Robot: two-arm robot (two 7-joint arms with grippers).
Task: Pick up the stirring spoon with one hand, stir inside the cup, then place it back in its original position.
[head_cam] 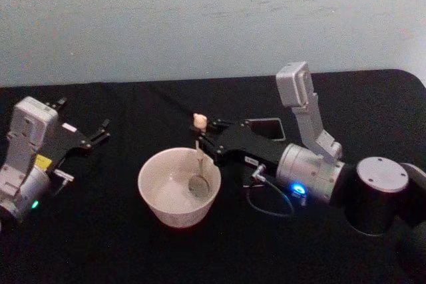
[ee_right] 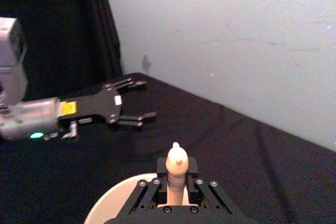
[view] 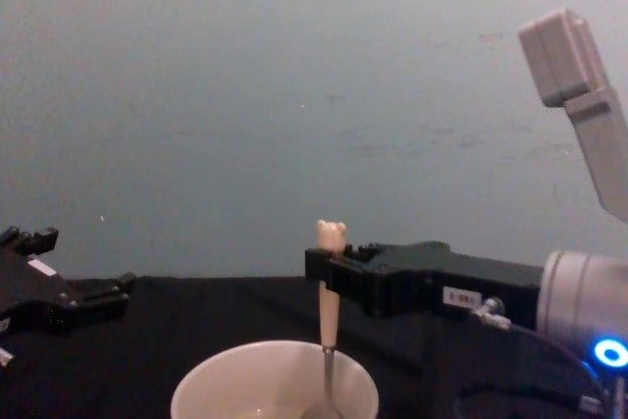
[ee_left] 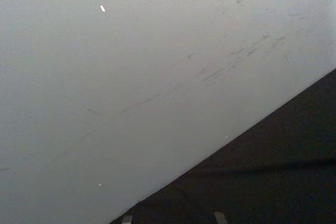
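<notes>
Our right gripper (head_cam: 205, 139) is clamped on the stirring spoon (head_cam: 200, 161), gripping the handle just under the bear head. Spoon's upright, metal bowl down inside the cup (head_cam: 166, 212), low near the floor; we can't tell if it touches. Cup sits toward the front edge of the tabletop (head_cam: 100, 251), roughly mid-width. Our left gripper (head_cam: 81, 119) is parked near the left edge, jaws spread wide, holding nothing, well apart from the cup. Dark square holder (head_cam: 269, 126) stands just behind the right gripper.
</notes>
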